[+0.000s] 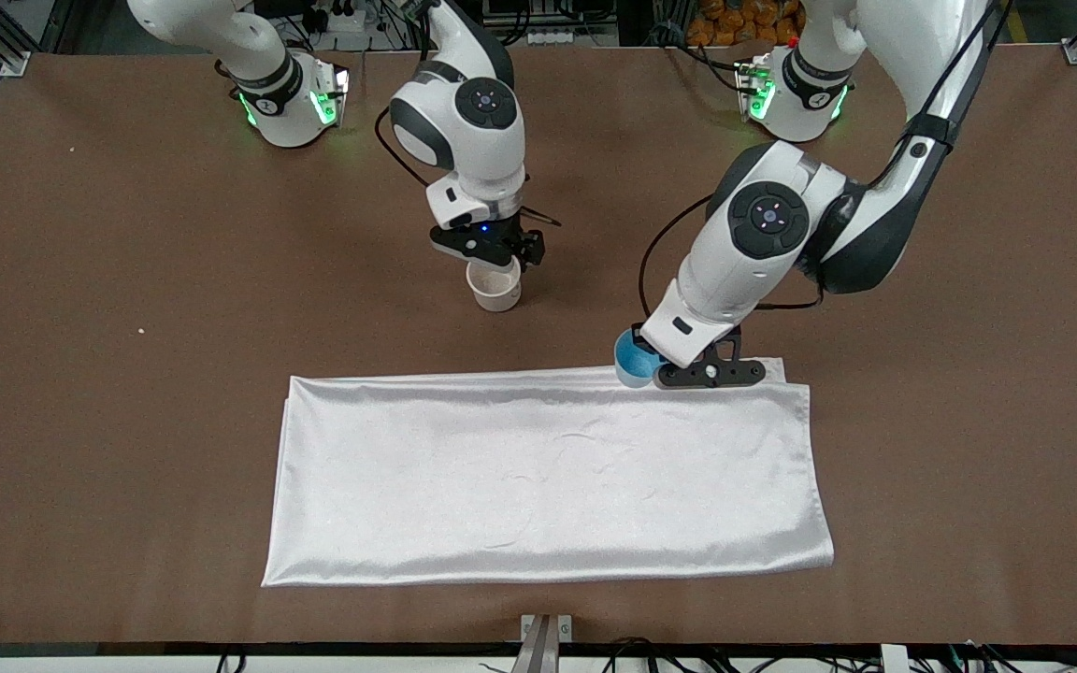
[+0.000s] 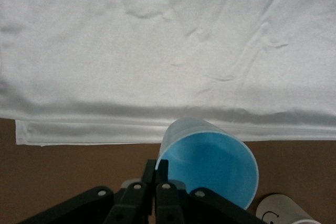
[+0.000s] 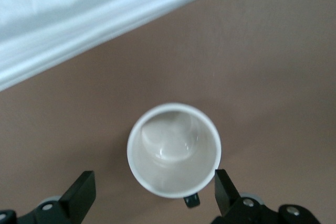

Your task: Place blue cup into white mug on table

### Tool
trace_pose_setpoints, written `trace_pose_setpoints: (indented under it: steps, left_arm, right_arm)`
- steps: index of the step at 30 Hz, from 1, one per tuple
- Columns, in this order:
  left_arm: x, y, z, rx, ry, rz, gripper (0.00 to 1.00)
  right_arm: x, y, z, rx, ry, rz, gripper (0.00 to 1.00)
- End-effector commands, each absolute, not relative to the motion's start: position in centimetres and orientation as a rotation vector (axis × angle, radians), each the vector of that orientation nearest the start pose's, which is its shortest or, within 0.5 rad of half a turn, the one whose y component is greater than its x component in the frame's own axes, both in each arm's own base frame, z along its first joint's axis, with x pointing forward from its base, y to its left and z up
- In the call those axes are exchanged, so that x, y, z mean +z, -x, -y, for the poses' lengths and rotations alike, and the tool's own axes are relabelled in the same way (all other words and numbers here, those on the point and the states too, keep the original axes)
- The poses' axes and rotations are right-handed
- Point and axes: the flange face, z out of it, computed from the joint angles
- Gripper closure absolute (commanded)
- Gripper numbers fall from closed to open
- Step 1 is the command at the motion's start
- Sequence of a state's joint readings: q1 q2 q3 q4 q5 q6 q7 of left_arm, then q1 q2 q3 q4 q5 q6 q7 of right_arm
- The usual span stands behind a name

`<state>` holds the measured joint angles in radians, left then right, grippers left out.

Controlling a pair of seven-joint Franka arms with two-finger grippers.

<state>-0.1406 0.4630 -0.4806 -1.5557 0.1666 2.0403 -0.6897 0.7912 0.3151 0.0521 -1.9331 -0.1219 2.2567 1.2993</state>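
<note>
While the blue cup [image 1: 633,363] sits just right of centre in the front view, at the upper edge of the white cloth [image 1: 548,477], its hollow shows nothing inside in the left wrist view. Its rim is pinched by the left gripper [image 1: 660,374], whose fingers [image 2: 156,174] are closed on the wall. Up and to the left of it in the front view, the white mug [image 1: 494,286] stands upright on the brown table [image 1: 127,374], nothing in it, its small black handle [image 3: 191,200] showing. Over the mug hangs the right gripper [image 3: 155,190], its fingers spread wide on either side of the mug, apart from it.
</note>
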Motion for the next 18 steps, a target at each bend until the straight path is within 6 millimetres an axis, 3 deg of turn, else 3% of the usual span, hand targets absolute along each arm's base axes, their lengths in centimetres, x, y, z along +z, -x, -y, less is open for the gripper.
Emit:
trace_pose_setpoints:
  steps: [1,10,18]
  left_arm:
    - [42.0,-57.4,36.4,-0.045,3.216,0.164,1.00]
    - [42.5,-54.3,41.4,-0.050,3.221,0.222,1.00]
    - [42.4,-52.0,44.4,-0.036,3.222,0.256,1.00]
  right_arm:
    - [35.1,-46.7,-42.2,-0.145,3.124,-0.546,0.00]
    - [35.7,-55.2,-31.7,-0.140,3.154,-0.393,0.00]
    - [35.3,-60.0,-21.4,-0.112,3.189,-0.244,0.00]
